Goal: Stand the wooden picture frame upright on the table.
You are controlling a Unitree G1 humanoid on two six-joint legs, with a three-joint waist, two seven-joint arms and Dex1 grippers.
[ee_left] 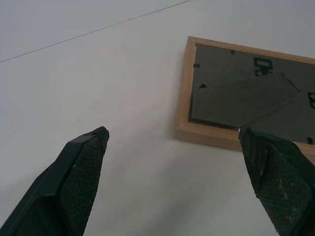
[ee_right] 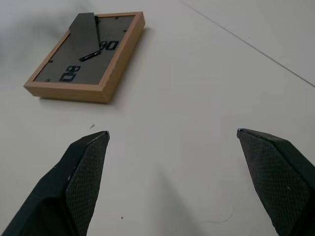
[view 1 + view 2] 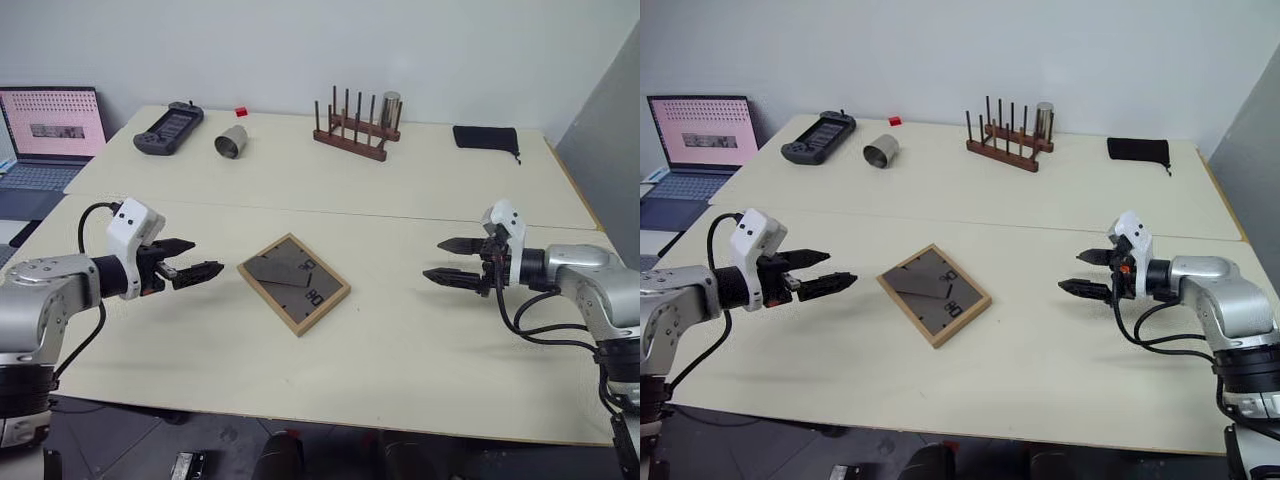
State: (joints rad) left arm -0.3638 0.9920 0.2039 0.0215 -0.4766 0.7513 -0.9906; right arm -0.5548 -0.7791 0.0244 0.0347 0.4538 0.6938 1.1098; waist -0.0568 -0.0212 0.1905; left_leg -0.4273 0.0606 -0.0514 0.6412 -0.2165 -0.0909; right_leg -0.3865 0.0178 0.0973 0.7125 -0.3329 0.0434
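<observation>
From the head views, we noted the wooden picture frame (image 3: 294, 283) lying flat, back panel up, on the table (image 3: 420, 350), between the left gripper (image 3: 196, 264) and right gripper (image 3: 447, 261); both stood spread and empty, with bare tabletop on each side. The left wrist view showed the frame's corner edge beside one fingertip (image 1: 256, 147), contact uncertain. The right wrist view showed the frame well apart.

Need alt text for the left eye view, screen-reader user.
A wooden picture frame lies flat, dark back panel up, on a pale table, midway between two open black grippers: the left gripper close beside it, the right gripper farther off. Along the far edge sit a handheld controller, a metal cup on its side, a peg rack and a black pouch; a laptop stands off to the left.
</observation>
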